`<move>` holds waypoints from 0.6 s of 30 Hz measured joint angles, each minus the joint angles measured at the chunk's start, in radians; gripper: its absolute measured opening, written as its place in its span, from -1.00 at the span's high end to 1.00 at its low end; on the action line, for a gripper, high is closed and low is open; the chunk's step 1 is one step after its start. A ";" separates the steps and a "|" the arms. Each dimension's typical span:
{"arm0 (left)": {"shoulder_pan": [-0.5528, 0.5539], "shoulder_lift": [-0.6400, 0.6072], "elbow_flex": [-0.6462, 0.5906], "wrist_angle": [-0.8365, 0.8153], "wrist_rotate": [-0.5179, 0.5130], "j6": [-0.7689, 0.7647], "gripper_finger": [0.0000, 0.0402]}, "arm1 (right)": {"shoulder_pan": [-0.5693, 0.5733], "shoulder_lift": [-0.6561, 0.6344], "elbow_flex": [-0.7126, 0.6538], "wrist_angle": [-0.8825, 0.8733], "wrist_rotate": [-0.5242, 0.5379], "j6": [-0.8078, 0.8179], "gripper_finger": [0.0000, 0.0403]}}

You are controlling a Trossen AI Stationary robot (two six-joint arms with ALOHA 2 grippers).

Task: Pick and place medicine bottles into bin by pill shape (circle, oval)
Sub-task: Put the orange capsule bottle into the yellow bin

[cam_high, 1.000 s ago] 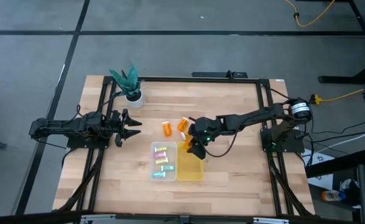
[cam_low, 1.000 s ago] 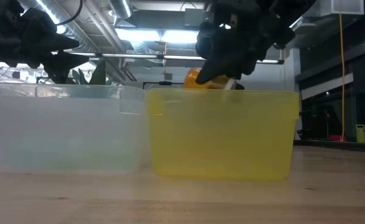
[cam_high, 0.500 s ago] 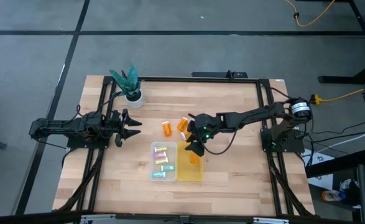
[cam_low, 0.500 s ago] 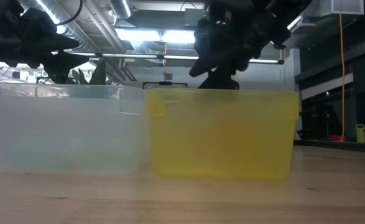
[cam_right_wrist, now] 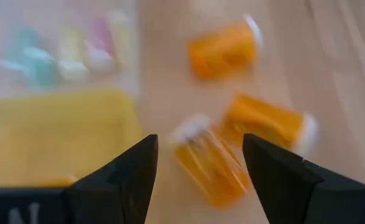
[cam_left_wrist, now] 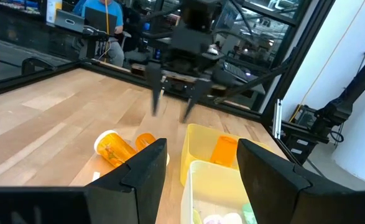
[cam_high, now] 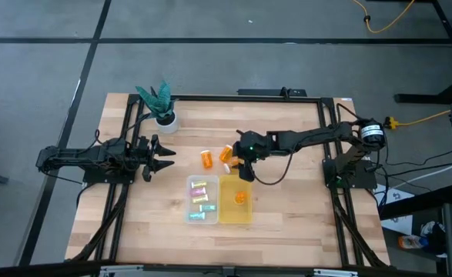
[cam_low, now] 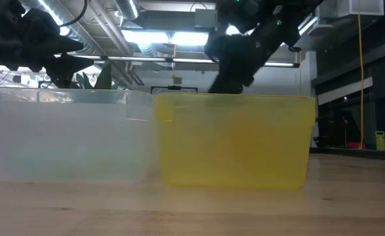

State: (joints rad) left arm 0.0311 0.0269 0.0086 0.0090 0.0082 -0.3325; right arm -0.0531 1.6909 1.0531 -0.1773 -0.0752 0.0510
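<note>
Right gripper (cam_high: pixel 245 171) empty, fingers apart, just behind yellow bin (cam_high: pixel 236 213); orange bottles (cam_high: pixel 216 157) lie beside it, likely next pick.

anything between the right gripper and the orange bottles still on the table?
Nothing. In the right wrist view the open right gripper looks straight at three orange bottles over bare wood; the yellow bin sits off to the side.

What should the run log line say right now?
right gripper: open, above loose orange bottles | one orange bottle in yellow bin | left gripper: idle
</note>
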 joint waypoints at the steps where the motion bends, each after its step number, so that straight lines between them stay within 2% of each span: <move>1: 0.000 0.000 0.000 0.000 0.000 0.001 0.05 | -0.008 0.000 0.000 -0.026 0.020 -0.002 -0.18; 11: 0.000 0.000 0.000 0.000 0.000 0.002 0.05 | -0.062 0.000 0.007 -0.123 0.017 -0.011 -0.18; 18: 0.000 0.000 0.000 0.000 0.000 0.002 0.05 | -0.077 0.097 0.192 -0.368 0.013 -0.062 -0.18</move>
State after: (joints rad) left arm 0.0311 0.0269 0.0086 0.0093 0.0078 -0.3305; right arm -0.1303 1.7875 1.2448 -0.5457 -0.0620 -0.0106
